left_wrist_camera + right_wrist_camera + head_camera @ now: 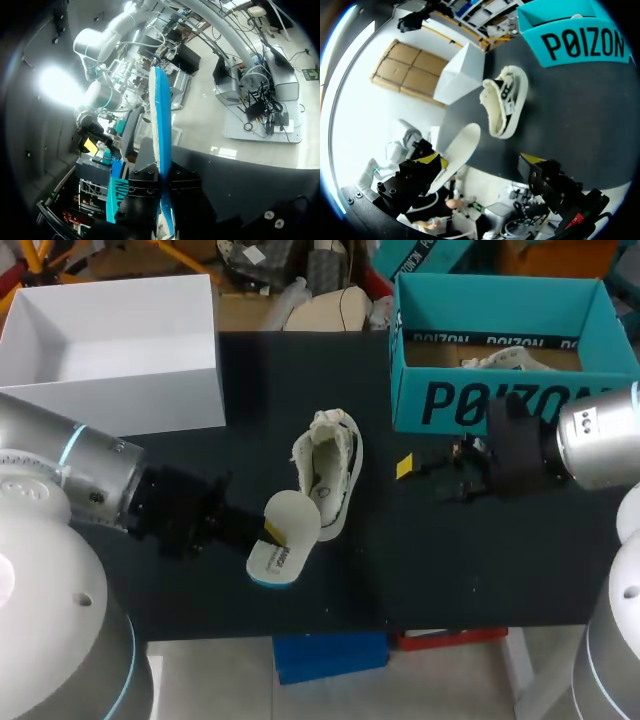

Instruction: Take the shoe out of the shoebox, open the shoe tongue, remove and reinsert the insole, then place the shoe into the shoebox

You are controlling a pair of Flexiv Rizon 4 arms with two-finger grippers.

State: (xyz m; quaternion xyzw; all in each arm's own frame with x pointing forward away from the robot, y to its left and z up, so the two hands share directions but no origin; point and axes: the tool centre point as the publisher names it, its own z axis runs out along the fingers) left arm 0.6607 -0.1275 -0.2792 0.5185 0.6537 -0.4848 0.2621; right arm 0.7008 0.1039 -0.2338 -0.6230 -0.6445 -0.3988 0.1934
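A cream shoe [330, 472] lies on the black table [420, 570], its opening facing up. Just in front of its heel, my left gripper [268, 532] is shut on the white insole [288, 530], which has a blue underside. In the left wrist view the insole [161, 125] stands edge-on, pinched between the black fingers [142, 192]. My right gripper [412, 468] hovers open and empty to the right of the shoe, in front of the teal shoebox [500, 400]. From the right wrist, the shoe [502, 102] and insole [461, 146] lie ahead of the open right gripper [481, 162].
A second pale shoe [515, 361] lies inside the teal shoebox. A white open box [110, 350] stands at the back left. The table's front edge runs just below the insole.
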